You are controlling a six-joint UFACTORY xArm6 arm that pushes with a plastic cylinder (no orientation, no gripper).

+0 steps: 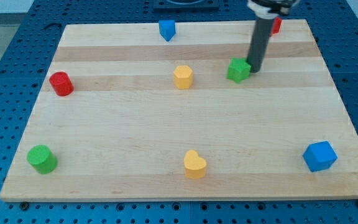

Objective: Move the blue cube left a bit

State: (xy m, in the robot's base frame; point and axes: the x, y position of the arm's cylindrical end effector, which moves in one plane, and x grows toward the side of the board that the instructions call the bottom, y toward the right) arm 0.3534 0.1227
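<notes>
- Down in the view's bottom right corner of the board sits the blue cube (320, 155), well apart from my tip (254, 69), which is far above it and a little toward the view's left.
- My tip ends a dark rod with no claw on it, so nothing opens, closes or clamps; the tip rests at the right edge of a green block (238, 70), touching it or just beside it, and I cannot tell which from this angle.
- That green block looks star-shaped.
- Behind the rod, above my tip near the board's top edge, a red block (276, 25) peeks out, mostly hidden.
- To the view's left of my tip lies a yellow block (183, 76), with a blue block (166, 29) further left and up at the top edge.
- Far left of my tip stands a red cylinder (61, 83).
- Below and left of my tip, near the bottom edge, lies a yellow heart-shaped block (194, 165); a green cylinder (42, 159) sits in the bottom left corner.
- All rest on a pale wooden board (123, 130).
</notes>
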